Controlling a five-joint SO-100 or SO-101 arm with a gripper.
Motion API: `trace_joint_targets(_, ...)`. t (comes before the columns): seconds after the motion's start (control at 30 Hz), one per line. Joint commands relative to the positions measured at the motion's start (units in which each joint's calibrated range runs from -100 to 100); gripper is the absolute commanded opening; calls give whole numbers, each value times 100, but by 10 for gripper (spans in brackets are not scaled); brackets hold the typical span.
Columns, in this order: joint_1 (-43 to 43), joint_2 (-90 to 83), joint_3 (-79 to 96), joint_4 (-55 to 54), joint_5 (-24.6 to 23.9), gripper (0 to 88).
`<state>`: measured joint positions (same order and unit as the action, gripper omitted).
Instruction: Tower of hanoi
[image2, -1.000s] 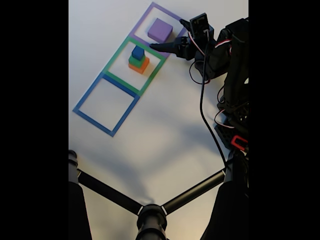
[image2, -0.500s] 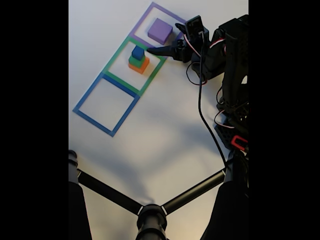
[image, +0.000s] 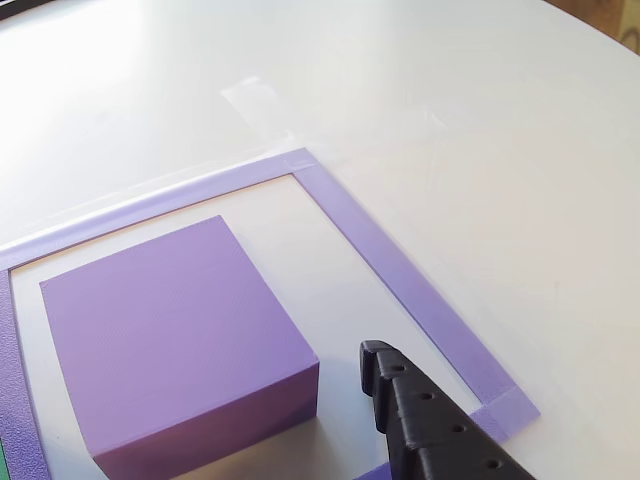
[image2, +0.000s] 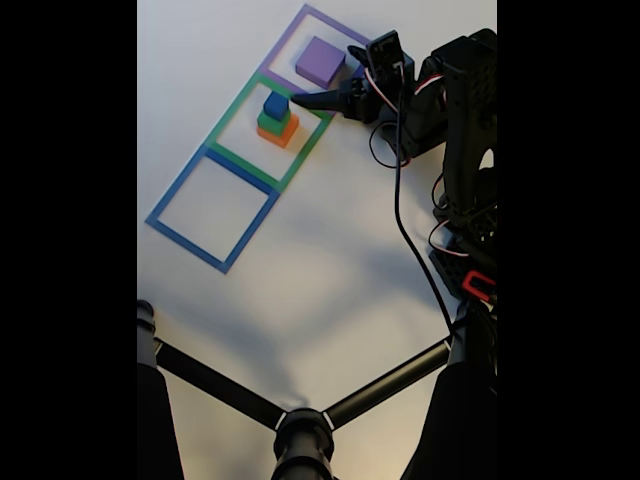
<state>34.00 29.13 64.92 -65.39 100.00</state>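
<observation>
The tower of hanoi blocks lie in two taped squares. In the fixed view the purple slab (image2: 320, 60) rests alone in the purple tape square (image2: 300, 22). The orange block (image2: 280, 132), green cube (image2: 270, 121) and blue cube (image2: 276, 104) are stacked in the green tape square (image2: 232, 108). My gripper (image2: 325, 76) is open at the slab's lower right corner, one finger (image2: 312, 99) reaching between slab and stack. In the other view the purple slab (image: 170, 330) lies at the left, with a black finger (image: 425, 425) just to its right, apart from it.
A blue tape square (image2: 165, 205) with nothing inside lies lower left of the green one. The arm and its cables (image2: 455, 150) fill the right side. A black tripod (image2: 300, 425) crosses the bottom of the white table (image2: 330, 270).
The gripper has moved left in the fixed view, closer to the purple slab. The blocks have not moved.
</observation>
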Motion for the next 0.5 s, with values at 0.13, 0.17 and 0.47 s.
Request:
trace_joint_targets(0.13,-171,-84,-127,-207,0,502)
trace_joint_targets(0.17,-186,-84,-127,-207,0,502)
trace_joint_targets(0.47,-247,-20,-254,-183,0,499)
